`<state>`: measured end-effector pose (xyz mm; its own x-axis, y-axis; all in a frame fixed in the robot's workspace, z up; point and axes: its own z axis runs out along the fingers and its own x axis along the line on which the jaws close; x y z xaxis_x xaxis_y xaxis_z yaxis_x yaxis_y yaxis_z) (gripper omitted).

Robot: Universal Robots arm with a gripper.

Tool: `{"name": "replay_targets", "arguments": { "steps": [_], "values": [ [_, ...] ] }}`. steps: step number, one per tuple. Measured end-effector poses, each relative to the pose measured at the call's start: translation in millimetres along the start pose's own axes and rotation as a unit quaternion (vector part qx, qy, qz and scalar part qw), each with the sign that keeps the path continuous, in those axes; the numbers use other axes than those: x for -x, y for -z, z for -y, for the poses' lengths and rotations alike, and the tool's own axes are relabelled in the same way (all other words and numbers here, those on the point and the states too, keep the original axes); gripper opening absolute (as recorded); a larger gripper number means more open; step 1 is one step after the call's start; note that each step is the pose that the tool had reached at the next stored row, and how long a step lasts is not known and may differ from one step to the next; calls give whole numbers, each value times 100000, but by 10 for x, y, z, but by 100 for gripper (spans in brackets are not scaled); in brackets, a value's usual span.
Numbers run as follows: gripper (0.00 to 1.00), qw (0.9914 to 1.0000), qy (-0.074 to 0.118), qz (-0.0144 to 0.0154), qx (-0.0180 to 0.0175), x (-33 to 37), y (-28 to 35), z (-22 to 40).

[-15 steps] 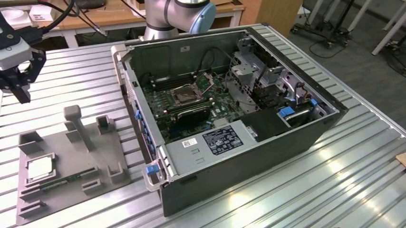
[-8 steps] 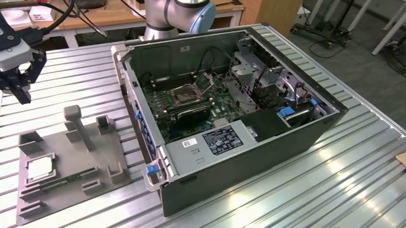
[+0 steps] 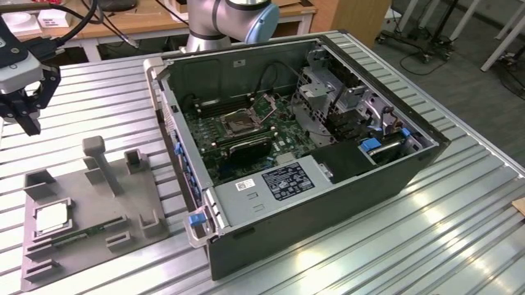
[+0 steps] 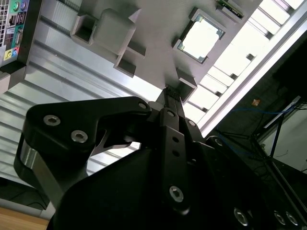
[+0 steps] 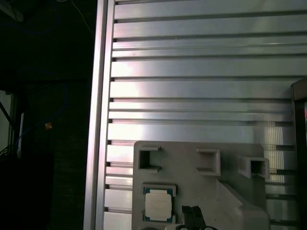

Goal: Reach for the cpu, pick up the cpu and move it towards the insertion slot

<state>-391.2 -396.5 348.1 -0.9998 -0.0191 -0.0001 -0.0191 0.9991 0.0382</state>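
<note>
The cpu (image 3: 51,218), a pale silvery square chip, lies flat in a recess of the grey tray (image 3: 131,209) at the exterior view's left. Both wrist views also show the cpu (image 4: 200,36) (image 5: 158,206) on the tray (image 4: 153,28) (image 5: 206,184). My gripper (image 3: 31,128) hangs well above the table, beyond the tray's far end, shut with nothing in it. Its closed fingertips (image 4: 169,92) (image 5: 192,212) point down near the tray, apart from the chip. The insertion slot (image 3: 240,121), with a shiny frame and dark centre, sits on the green board inside the open computer case.
The open computer case (image 3: 328,203) lies on its side on the slatted metal table (image 3: 426,233), to the right of the tray. A green memory stick (image 3: 78,235) rests on the tray beside the cpu. Upright grey posts (image 3: 98,163) rise from the tray. The table's edge (image 5: 98,120) runs close by.
</note>
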Motion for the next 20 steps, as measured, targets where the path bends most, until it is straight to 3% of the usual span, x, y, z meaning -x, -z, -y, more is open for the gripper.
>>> {"name": "replay_targets", "arguments": {
  "steps": [20],
  "values": [
    [11, 100000, 2, -4, -2, 0, -50, 2]
  ]
}}
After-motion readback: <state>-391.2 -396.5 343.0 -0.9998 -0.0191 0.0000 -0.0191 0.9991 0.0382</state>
